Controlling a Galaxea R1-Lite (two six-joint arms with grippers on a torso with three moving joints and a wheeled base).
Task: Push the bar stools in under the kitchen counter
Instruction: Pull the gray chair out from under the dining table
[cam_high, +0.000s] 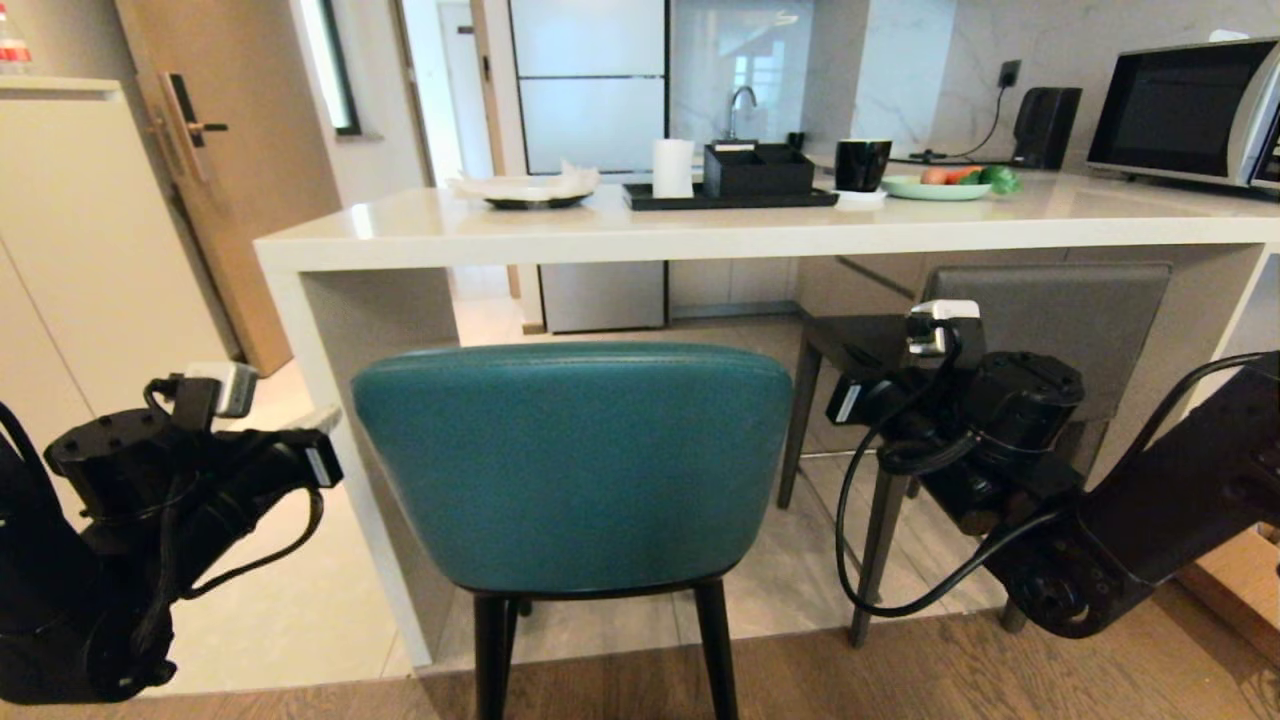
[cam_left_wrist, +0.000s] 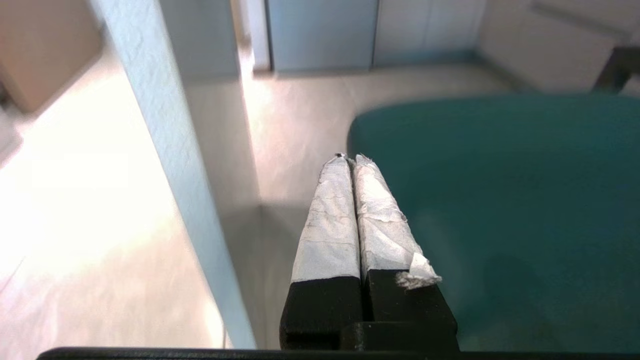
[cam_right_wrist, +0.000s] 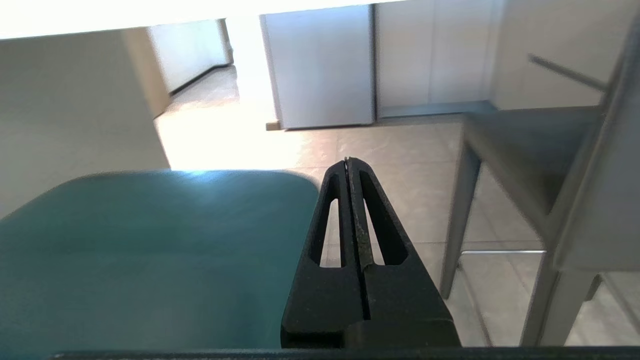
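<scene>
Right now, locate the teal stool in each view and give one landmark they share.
Head view: teal stool centre foreground, before the counter.
Left wrist view: beside the left gripper, filling one side.
Right wrist view: low, beside the right gripper.
Shared landmark: the grey stool, only its leg in the left wrist view.

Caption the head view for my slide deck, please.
Shut left gripper and right gripper flank the teal stool before the kitchen counter; grey stool stands under it.

Head view facing counter (cam_high: 700, 235); wrist views flanking shared teal stool (cam_high: 575, 465).
</scene>
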